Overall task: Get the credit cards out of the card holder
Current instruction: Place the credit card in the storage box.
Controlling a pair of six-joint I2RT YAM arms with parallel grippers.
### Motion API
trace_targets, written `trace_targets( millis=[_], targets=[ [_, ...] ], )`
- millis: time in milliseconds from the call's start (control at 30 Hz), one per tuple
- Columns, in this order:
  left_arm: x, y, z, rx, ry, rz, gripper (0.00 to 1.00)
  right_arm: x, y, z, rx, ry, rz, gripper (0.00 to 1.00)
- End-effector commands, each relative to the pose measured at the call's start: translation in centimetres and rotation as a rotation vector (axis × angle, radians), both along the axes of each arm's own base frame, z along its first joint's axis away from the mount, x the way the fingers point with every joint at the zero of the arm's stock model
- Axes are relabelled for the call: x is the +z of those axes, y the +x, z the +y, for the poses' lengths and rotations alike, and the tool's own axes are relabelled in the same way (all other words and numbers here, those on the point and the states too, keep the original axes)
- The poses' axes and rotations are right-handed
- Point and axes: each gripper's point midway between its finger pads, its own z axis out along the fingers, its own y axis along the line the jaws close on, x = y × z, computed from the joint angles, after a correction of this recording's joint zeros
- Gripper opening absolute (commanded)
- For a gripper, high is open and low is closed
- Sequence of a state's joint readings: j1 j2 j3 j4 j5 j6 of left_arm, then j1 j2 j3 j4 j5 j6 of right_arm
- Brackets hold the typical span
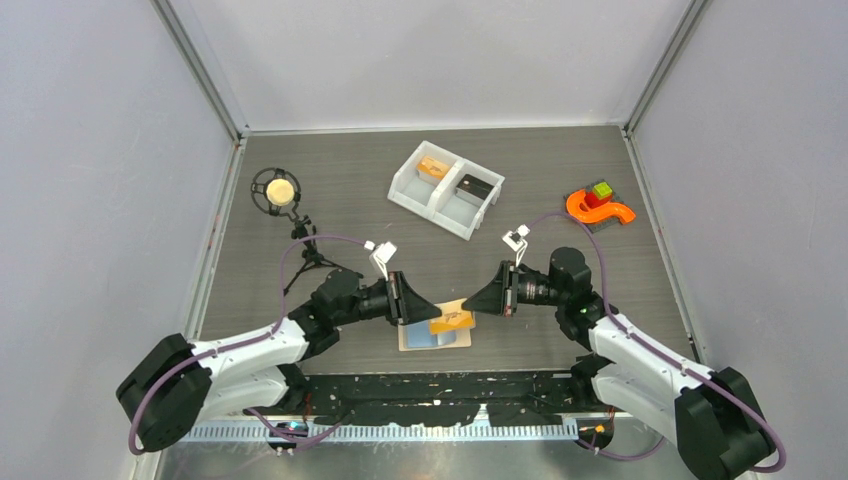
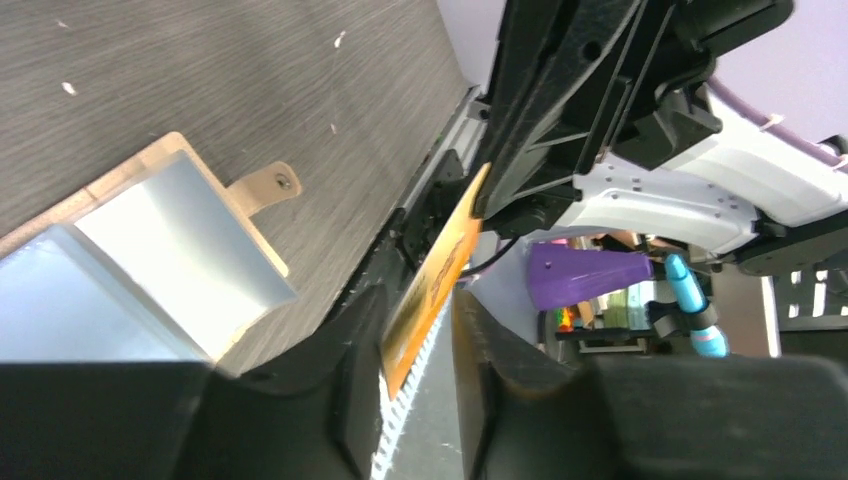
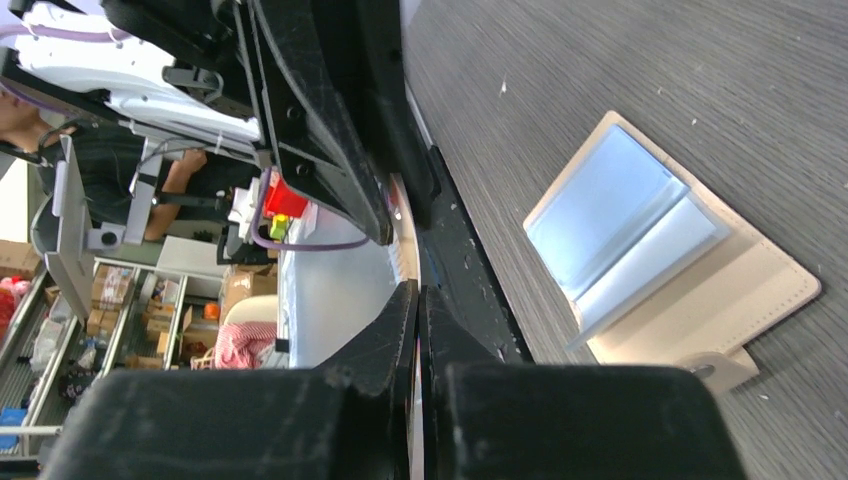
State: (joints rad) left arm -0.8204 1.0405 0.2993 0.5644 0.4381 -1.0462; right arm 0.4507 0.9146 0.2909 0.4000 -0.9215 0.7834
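1. The card holder (image 1: 420, 339) lies open on the table just beyond the arm bases, with its light blue lining up and its snap tab (image 2: 268, 184) flat on the surface.
2. Above its far right part hangs 1 orange card (image 1: 452, 322), lifted clear of the holder and spanning the 2 grippers.
3. The left gripper (image 2: 418, 300) has its jaws a little apart around the card's left end (a slim gap shows on 1 side), so it brackets the card rather than pinching it.
4. The right gripper (image 3: 418, 290) is clamped on the card's other end, with only the thin card edge between its fingers.
5. Farther back, the white bin (image 1: 447, 190) holds 1 tan card (image 1: 433, 167) in its left compartment and 1 dark card (image 1: 473, 188) in its right.
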Motion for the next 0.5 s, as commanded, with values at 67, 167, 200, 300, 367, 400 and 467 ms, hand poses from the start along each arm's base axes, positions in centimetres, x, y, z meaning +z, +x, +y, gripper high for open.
trace_targets(
  millis=[67, 167, 200, 300, 367, 400, 467],
  targets=[
    [0.7, 1.8, 1.7, 0.096, 0.061, -0.046, 0.76, 3.4, 1.5, 0.0, -0.089, 0.064, -0.068, 0.05],
    [0.6, 2.4, 3.0, 0.133, 0.158, -0.084, 0.88, 4.3, 3.1, -0.3, -0.170, 0.034, -0.078, 0.05],
    [0.8, 2.6, 3.5, 0.146, 0.192, -0.102, 0.90, 4.3, 3.5, -0.6, -0.191, 0.020, -0.067, 0.05],
    [0.9, 3.4, 5.7, 0.222, 0.321, -0.151, 0.94, 6.9, 5.8, -0.9, -0.264, 0.020, -0.104, 0.05],
    [1.5, 4.1, 7.5, 0.280, 0.403, -0.196, 0.99, 8.3, 7.4, -1.0, -0.308, 0.006, -0.124, 0.05],
    [1.8, 4.3, 8.3, 0.304, 0.441, -0.214, 1.00, 8.0, 8.3, -1.1, -0.335, -0.021, -0.106, 0.05],
    [2.4, 4.7, 9.7, 0.346, 0.500, -0.249, 1.00, 9.2, 10.4, -1.1, -0.379, -0.041, -0.128, 0.05]
  ],
)
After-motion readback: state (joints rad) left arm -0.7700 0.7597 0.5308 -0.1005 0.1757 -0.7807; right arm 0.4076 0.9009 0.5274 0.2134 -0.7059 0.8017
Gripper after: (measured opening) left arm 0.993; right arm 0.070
